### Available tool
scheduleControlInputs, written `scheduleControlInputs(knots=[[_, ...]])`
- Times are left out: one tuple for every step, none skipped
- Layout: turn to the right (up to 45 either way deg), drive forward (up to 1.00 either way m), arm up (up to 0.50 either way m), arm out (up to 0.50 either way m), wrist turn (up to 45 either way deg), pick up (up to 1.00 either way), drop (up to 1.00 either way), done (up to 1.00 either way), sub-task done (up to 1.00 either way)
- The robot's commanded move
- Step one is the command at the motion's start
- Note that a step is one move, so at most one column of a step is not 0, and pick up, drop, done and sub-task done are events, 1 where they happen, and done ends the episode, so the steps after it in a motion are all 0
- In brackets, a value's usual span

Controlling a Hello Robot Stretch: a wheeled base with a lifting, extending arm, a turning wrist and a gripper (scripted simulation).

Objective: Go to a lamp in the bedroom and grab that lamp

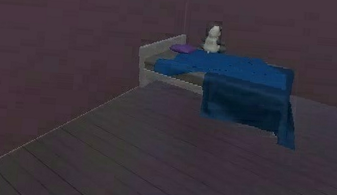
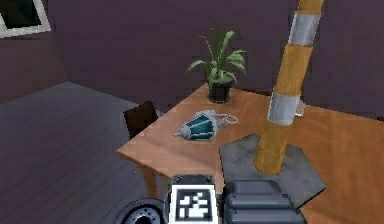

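- gripper (image 2: 145, 214): dark rounded body at the bottom edge of the arm side view, left of a white marker square (image 2: 195, 204); dark arm block (image 2: 260, 200) right of the marker; fingers can't be made out, so spread, pressed together or holding something: cannot tell
- wooden table (image 2: 340, 140) just beyond the arm end; it runs off the right edge
- striped pole (image 2: 283, 90), orange and white, upright on a flat grey base (image 2: 240, 156) at the table's near side, just beyond the arm block; top cut off by the frame; looks like a lamp stand, cannot tell for sure
- teal object (image 2: 200, 127) lies on the table left of the pole, thin cord beside it; shape unclear
- potted plant (image 2: 218, 65) at the table's far edge, behind the teal object
- dark chair (image 2: 138, 117) at the table's left corner; framed picture (image 2: 20, 14) on the wall, far left
- forward view: bed (image 1: 163, 76) against the far wall; blue blanket (image 1: 249, 97) hangs off its near side; purple pillow (image 1: 184, 50) and small white figure (image 1: 213, 39) at the head; dark plank floor (image 1: 122, 152)
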Motion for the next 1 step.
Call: scheduleControlInputs(knots=[[0.0, 0.00, 0.00, 0.44, 0.0, 0.00, 0.00, 0.00, 0.00]])
